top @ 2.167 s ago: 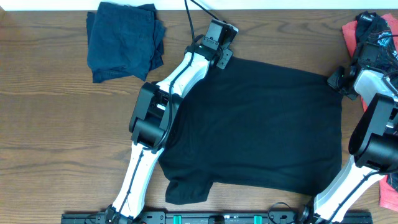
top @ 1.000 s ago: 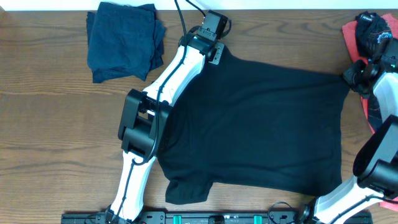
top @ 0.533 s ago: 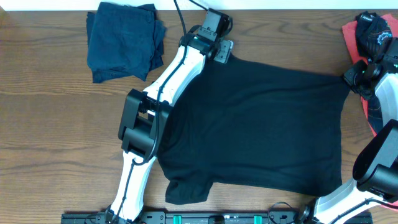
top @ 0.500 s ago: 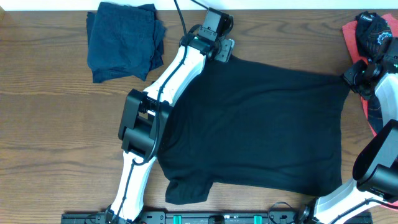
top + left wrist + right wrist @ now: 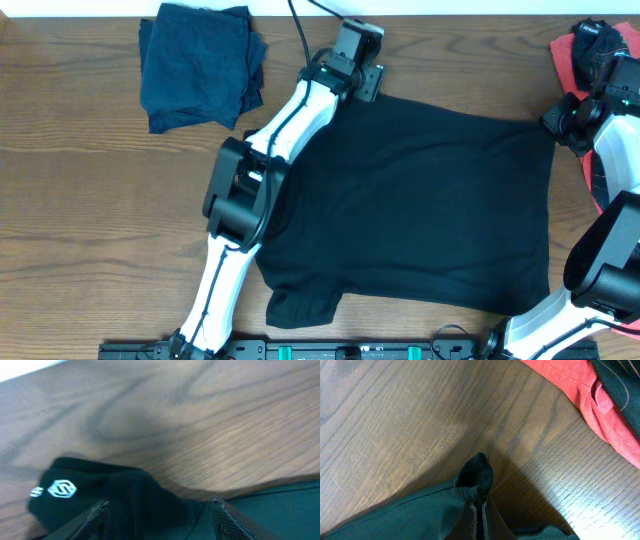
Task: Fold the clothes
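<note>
1. The black T-shirt [image 5: 420, 200] is seen spread flat across the tabletop [image 5: 80, 220], apparently smoothed for folding.
2. Its upper-right corner is pinched in the tightly closed right pincer [image 5: 479, 515], probably to hold the cloth taut; that arm is bent at the right edge.
3. The left pincer [image 5: 160, 515] is held wide above the upper-left corner, nothing gripped as far as the blurred wrist view shows, its arm stretched toward top centre.
</note>
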You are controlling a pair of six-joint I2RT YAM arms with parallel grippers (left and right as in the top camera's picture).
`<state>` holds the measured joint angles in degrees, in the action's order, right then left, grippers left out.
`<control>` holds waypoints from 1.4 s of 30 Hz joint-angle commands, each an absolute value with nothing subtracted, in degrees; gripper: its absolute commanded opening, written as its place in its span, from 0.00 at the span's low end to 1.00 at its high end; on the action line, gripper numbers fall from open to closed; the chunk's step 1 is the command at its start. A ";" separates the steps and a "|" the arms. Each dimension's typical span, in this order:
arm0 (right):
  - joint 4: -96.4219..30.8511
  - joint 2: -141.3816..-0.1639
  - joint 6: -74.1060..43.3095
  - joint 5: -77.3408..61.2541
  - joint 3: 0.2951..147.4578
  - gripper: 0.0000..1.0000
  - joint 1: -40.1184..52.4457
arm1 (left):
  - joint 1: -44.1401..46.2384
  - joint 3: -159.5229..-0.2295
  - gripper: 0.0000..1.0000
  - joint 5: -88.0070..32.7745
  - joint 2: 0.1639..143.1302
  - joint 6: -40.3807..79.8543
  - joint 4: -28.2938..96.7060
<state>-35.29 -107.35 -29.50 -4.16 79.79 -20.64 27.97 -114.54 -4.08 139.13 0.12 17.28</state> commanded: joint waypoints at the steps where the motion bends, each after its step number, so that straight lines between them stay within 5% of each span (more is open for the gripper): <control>1: -35.33 -105.78 -28.64 -4.05 79.90 0.01 -20.12 | 27.94 -114.56 0.65 -3.18 141.18 -0.36 16.29; 6: -35.48 -105.78 -28.18 -3.88 79.90 0.01 -20.12 | 27.88 -114.56 0.58 -2.96 142.15 -0.34 15.49; 18: -36.21 -105.78 -28.18 -3.86 79.90 0.01 -20.12 | 27.73 -114.56 0.19 -1.89 142.15 -0.34 15.22; 20: -36.29 -105.78 -28.18 -3.86 79.90 0.01 -20.12 | 27.73 -114.56 0.19 -1.91 142.15 -0.34 15.27; 23: -36.29 -105.78 -28.18 -3.79 79.90 0.01 -20.12 | 27.73 -114.56 0.41 -1.93 142.15 -0.32 15.07; 26: -36.29 -105.78 -28.21 -3.22 79.90 0.01 -20.12 | 27.88 -114.56 0.51 -2.04 142.15 -0.32 14.83; 42: -36.27 -105.78 -27.55 -2.96 79.90 0.01 -20.12 | 28.64 -114.56 0.52 -2.09 144.97 1.23 12.86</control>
<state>-36.21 -107.33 -28.69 -4.01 79.79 -20.64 28.62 -114.52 -2.61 144.14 0.25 13.32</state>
